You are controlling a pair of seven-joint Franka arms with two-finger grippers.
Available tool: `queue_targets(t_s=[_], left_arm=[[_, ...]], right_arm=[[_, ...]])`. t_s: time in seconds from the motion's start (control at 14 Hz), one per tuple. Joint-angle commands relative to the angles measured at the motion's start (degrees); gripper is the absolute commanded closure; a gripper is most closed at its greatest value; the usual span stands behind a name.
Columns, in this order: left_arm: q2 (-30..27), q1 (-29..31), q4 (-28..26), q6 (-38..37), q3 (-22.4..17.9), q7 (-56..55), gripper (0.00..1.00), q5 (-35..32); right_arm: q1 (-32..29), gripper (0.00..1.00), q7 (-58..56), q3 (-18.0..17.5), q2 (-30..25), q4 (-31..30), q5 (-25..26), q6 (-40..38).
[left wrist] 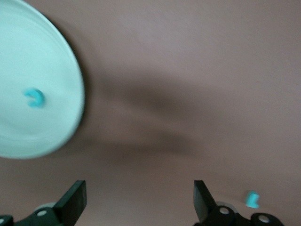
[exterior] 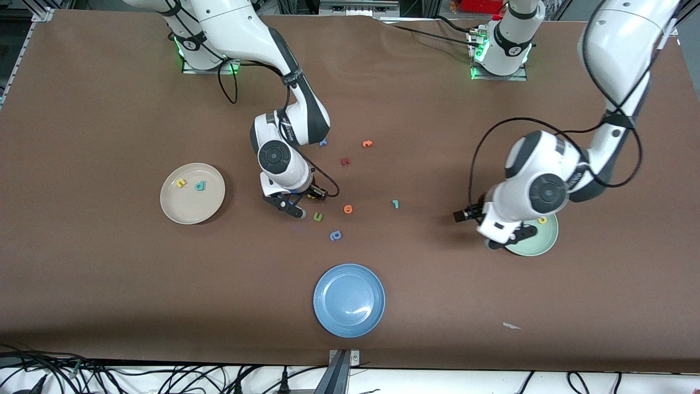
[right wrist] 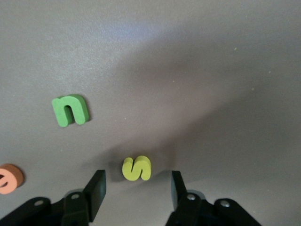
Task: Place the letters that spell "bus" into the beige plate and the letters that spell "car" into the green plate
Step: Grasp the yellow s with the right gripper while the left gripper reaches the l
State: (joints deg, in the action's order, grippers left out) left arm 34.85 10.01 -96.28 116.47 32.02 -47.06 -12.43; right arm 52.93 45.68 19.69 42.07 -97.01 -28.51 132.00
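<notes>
Starting at the camera edge of the surface (exterior: 109,273), I'm seeing the blue plate (exterior: 349,300) sitting near the middle of that edge.

Going up from there, the blue b/p letter (exterior: 335,236), the green u-shaped letter (exterior: 318,217) and the orange round letter (exterior: 348,209) are lying in a loose cluster mid-surface. The thin teal r (exterior: 395,204) is lying on its own a bit toward the left arm's end.

My right pincer (exterior: 296,208) is hanging low right beside that cluster. In its wrist view the jaws are standing apart with the yellow s (right wrist: 137,168) sitting between the fingers (right wrist: 97,188), not touching either one as far as I can tell, so nothing is gripped. The green letter (right wrist: 70,110) is lying just past it.

The left pincer (exterior: 506,239) is hovering at the rim of the green plate (exterior: 544,241), jaws wide and empty. The teal c (left wrist: 34,97) is lying in that plate (left wrist: 28,56), and the yellow a (exterior: 542,220) is peeking out in it too.

Toward the right arm's end, the beige plate (exterior: 192,210) is holding the yellow u (exterior: 181,183) and the teal d (exterior: 200,186).

Closest to the bases, a dark red letter (exterior: 345,162), an orange one (exterior: 367,144) and a small blue one (exterior: 323,143) are lying scattered.
</notes>
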Motion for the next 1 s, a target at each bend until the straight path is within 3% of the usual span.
queue_targets(t_s=[0.0, 0.21, 0.5, 0.72, 0.93], left_arm=[[1.71, -5.07, 0.12, 2.87, -0.11, -9.95, 0.00, -0.58], [4.34, -9.38, 0.12, 8.84, -0.29, -19.96, 0.02, -1.28], [7.16, -13.78, 0.04, 15.00, -2.04, -29.21, 0.10, -1.55], [7.95, -18.17, -0.14, 17.03, -6.34, -33.09, 0.17, -1.55], [8.66, -19.59, -0.05, 17.12, -7.06, -34.06, 0.19, -1.55]], right_arm=[[1.12, 0.40, -0.06, 0.79, 0.91, 0.06, -1.02, 0.89], [1.03, 0.51, -0.06, 0.79, 1.17, 0.15, -0.94, 1.15], [0.94, 0.87, -0.41, 0.87, 1.09, 0.15, -0.58, 0.98], [0.94, 0.91, -3.13, 1.66, -0.22, 0.15, -0.41, -0.68], [0.94, 0.91, -8.30, 5.87, -3.73, 0.50, -0.23, -8.84]])
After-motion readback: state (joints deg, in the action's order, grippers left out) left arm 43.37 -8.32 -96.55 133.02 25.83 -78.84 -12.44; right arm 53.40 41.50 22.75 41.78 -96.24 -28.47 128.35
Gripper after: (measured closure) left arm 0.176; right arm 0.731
